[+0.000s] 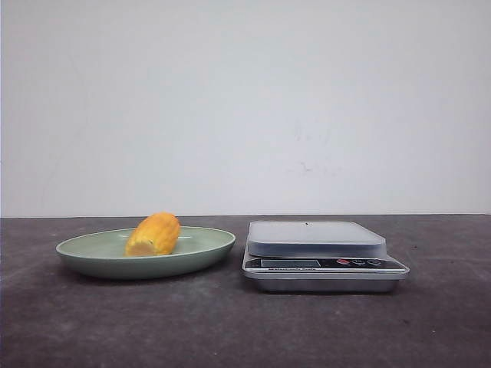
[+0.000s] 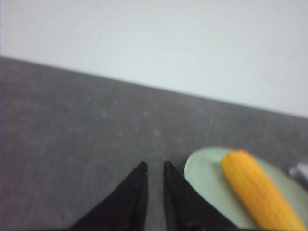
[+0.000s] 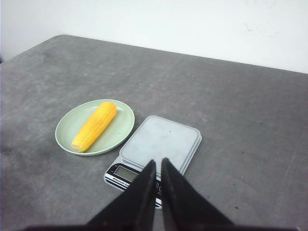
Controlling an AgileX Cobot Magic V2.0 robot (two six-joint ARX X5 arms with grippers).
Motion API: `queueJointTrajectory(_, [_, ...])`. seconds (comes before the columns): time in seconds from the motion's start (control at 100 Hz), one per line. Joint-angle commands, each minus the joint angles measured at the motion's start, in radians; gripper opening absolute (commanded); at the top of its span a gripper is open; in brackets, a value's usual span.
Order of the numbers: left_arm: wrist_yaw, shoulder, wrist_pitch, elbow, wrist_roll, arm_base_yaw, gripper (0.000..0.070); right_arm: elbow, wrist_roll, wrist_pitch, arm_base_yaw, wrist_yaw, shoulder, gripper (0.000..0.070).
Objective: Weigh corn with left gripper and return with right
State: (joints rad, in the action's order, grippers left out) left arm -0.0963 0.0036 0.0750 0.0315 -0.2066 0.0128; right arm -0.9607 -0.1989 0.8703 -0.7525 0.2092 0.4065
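Left of centre in the front view, I see the corn (image 1: 153, 234) lying on a green plate (image 1: 92, 253), with a kitchen scale (image 1: 322, 257) just beside it on the grey table (image 1: 230, 322). Neither of the 2 arms shows there. Lower right in the left wrist view, corn (image 2: 260, 192) and plate (image 2: 204, 166) sit near my left gripper (image 2: 154, 166), fingers narrow and empty. Over the scale (image 3: 161, 139) in the right wrist view, my right gripper (image 3: 159, 162) is nearly closed, holding nothing.
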Motion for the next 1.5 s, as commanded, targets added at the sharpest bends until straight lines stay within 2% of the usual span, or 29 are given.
queueJointTrajectory(0.0, [-0.001, 0.000, 0.020, -0.018, 0.049, -0.002, 0.0016, -0.014, -0.002, -0.012, -0.007, 0.000, 0.002, 0.0012])
queueJointTrajectory(0.11, [0.000, 0.000, 0.116, -0.017, 0.060, -0.003, 0.0016, -0.014, -0.002, -0.012, -0.007, 0.000, 0.002, 0.0012])
queueJointTrajectory(0.87, [0.001, 0.001, 0.112, -0.012, 0.060, -0.003, 0.0016, -0.014, 0.003, -0.011, -0.007, 0.001, 0.003, 0.0012])
queueJointTrajectory(0.96, [0.001, 0.001, 0.112, -0.012, 0.060, -0.003, 0.0016, -0.010, 0.048, -0.019, 0.001, 0.048, 0.002, 0.0012])
queueJointTrajectory(1.01, [0.001, 0.001, 0.112, -0.012, 0.060, -0.003, 0.0016, 0.005, 0.085, -0.040, 0.045, 0.086, -0.009, 0.0011])
queueJointTrajectory(1.04, [0.001, 0.001, 0.113, -0.012, 0.060, -0.003, 0.0016, 0.023, 0.108, -0.062, 0.088, 0.082, -0.023, 0.0012])
queueJointTrajectory(1.18, [0.001, 0.001, 0.112, -0.012, 0.060, -0.003, 0.0016, 0.203, 0.163, -0.246, 0.383, -0.058, -0.140, 0.0012])
queueJointTrajectory(1.29, [0.000, 0.001, 0.112, -0.012, 0.060, -0.003, 0.0016, 0.393, 0.189, -0.406, 0.568, -0.080, -0.233, 0.0012])
queueJointTrajectory(1.49, [0.001, 0.001, 0.113, -0.012, 0.060, -0.003, 0.0016, 0.695, 0.188, -0.628, 0.716, -0.082, -0.311, 0.0012])
